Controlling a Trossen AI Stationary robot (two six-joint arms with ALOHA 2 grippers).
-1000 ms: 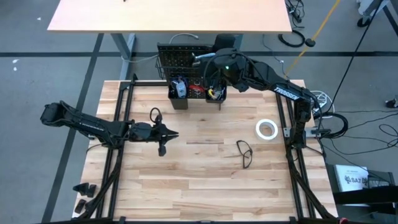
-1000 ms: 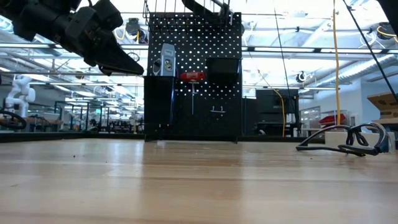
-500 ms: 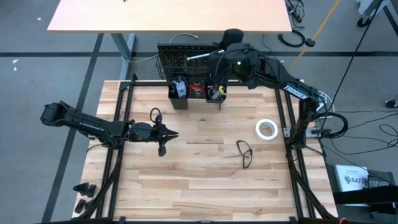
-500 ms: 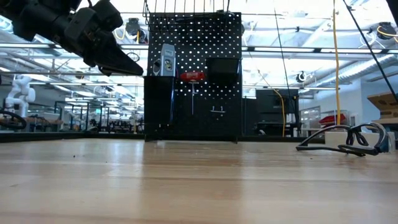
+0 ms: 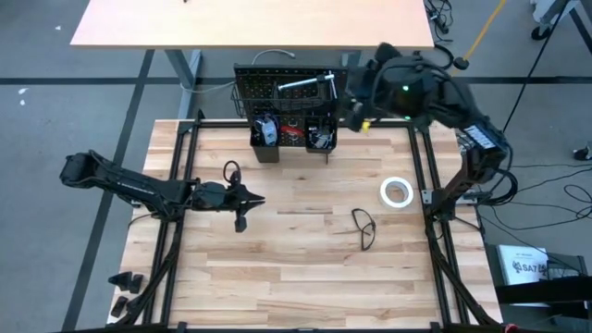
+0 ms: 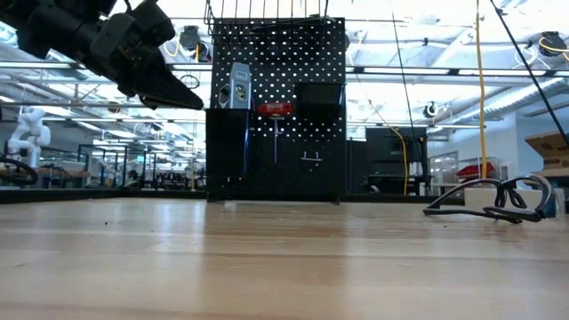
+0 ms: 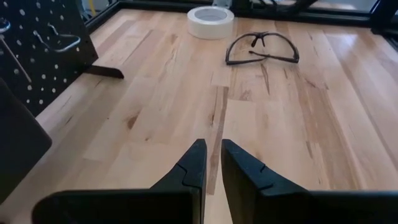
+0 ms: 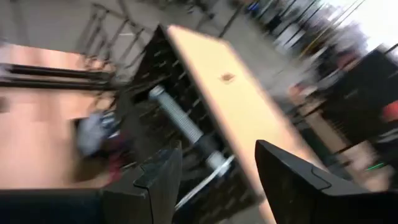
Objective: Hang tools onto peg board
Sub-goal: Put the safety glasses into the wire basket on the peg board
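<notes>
Though unheld, clamp (image 5: pixel 298 85) beside right pincer (image 5: pixel 347 95) (open).

Lighting even and bright from overhead; low view backlit by ceiling strips, so the peg board (image 6: pixel 276 111) reads as a silhouette. Right wrist view heavily motion-blurred throughout. Left wrist view sharp, soft sheen on the table (image 7: pixel 323 118).

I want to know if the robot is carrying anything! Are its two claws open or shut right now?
Left gripper: shut, holding nothing, hovering above the table.
Right gripper: open, holding nothing, up by the peg board.
</notes>
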